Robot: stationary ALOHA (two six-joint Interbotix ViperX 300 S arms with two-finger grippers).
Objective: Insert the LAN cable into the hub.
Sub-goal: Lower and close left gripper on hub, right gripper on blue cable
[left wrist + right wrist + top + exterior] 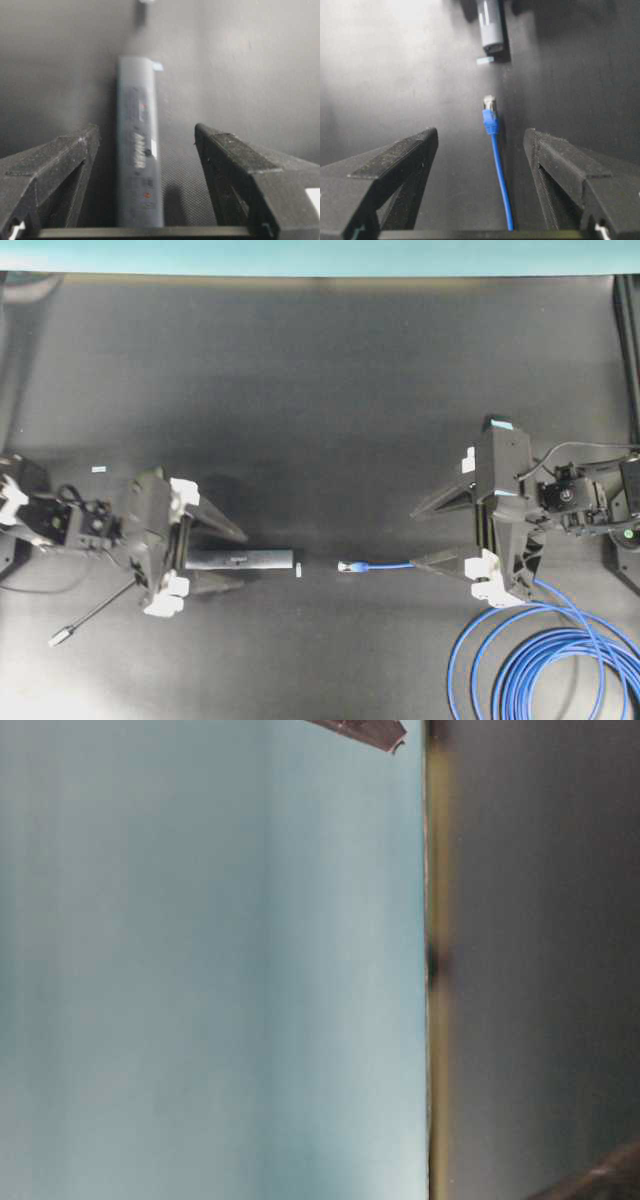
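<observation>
While the black table (320, 370) fills most of the overhead view, the two arms are seen at its left and right edges, facing each other across the middle. At the lower right the LAN cable (520, 660) is piled in bright-blue loops, and one straight run is led leftward between the spread fingers of the right gripper (440, 535) — nothing is held there, and the cable simply lies on the surface. Its clear plug (345, 566) is pointed at the hub (240, 559) and is separated from it by a short gap. The hub, a slim grey bar, is laid flat with its near end between the wide-open fingers of the left gripper (222, 560), untouched by either. A thin grey cord (95, 617) is trailed to the lower left, and a small white tape mark (299, 569) is found just beside the hub's end.
</observation>
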